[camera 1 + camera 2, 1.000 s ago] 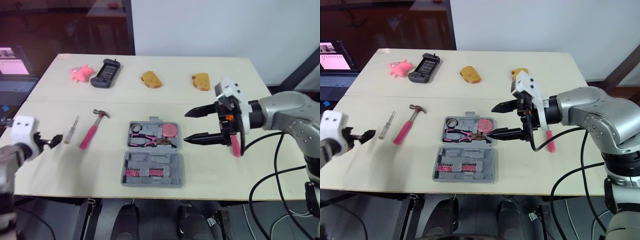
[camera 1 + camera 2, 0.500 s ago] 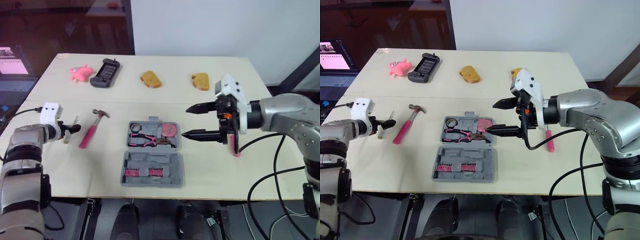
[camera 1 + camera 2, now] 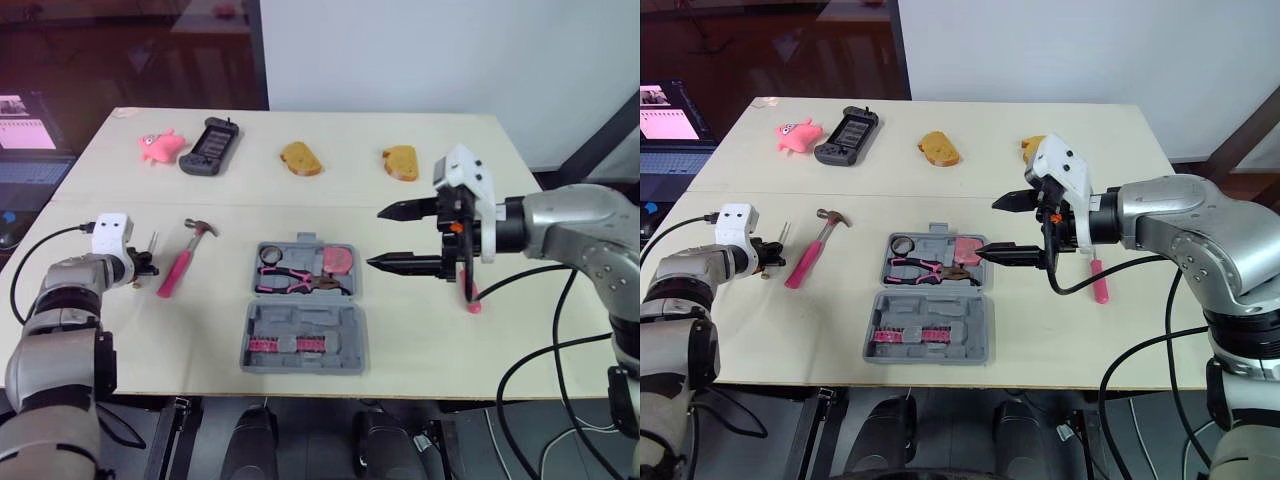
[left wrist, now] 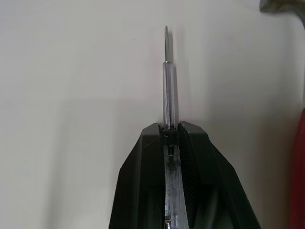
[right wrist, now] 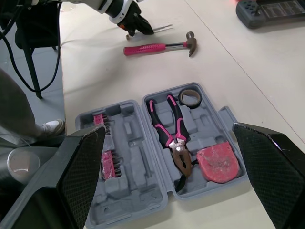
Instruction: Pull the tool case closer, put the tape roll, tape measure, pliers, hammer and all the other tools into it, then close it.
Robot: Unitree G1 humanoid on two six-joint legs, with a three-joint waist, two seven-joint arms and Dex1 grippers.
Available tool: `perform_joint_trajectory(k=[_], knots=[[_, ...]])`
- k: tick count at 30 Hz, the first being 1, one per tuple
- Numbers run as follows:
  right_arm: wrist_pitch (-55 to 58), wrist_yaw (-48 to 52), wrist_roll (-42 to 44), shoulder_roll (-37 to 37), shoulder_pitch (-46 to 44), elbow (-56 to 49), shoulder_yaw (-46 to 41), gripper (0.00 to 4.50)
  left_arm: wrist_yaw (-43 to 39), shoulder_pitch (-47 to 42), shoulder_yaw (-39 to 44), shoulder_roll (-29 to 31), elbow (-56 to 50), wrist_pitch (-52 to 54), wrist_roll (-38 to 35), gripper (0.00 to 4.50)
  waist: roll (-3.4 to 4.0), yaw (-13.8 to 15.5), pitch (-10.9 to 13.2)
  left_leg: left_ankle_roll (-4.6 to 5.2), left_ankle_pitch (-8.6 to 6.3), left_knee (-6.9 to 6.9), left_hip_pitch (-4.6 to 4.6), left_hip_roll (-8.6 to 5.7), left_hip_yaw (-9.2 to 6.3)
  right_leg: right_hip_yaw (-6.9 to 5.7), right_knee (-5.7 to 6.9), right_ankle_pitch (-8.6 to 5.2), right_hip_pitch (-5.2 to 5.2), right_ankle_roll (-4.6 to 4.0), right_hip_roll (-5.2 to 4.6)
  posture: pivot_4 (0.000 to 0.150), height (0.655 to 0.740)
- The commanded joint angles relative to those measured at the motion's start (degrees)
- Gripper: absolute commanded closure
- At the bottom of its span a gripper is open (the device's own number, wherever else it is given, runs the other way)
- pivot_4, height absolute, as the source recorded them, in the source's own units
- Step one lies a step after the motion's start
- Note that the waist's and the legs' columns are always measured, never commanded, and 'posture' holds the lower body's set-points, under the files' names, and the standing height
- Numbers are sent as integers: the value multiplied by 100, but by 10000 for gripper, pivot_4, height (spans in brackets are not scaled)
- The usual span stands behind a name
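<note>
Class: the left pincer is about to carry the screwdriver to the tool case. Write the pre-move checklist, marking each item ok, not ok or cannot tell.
1. Grip: left pincer shut on the screwdriver: ok.
2. Lid: tool case lies open: ok.
3. Table-level path to the case free: not ok, the hammer lies between.
4. Clearance: right pincer hangs open by the case's right side: cannot tell.
5. Empty recess in the case: ok, several show in the right wrist view.
</note>
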Motion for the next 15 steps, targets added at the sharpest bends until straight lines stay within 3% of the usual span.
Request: perform_joint_trajectory(k=[1, 9, 11, 15], knots=[[-96, 6, -50, -75, -44, -37, -181, 0, -22, -72, 61, 56, 54, 100, 7, 44869, 0, 0, 0, 0, 0, 0, 0, 0, 0, 0, 0, 0, 0, 0, 0, 1500, 7207], [-112, 61, -120, 11, -95, 18, -82, 0, -750, 49, 54, 506, -788, 370, -109, 44869, -2, -10, 1, 0, 0, 0, -2, 0, 0, 0, 4, 0, -5, 0, 0, 1500, 7207], [-91, 93, -93, 27, -90, 17, -46, 0, -1028, 295, 76, 681, -1404, 689, -197, 44869, -2, -18, 1, -1, 1, 0, -6, 1, 0, 0, 6, 0, -10, -1, 0, 1500, 7207], [-87, 175, -79, 59, -88, 36, 26, 0, -1766, 1656, 118, 1100, -4103, 2184, -736, 44869, 1, -60, 2, -1, 0, -3, -8, 2, 1, 1, 5, -1, -14, -2, 0, 1500, 7207]])
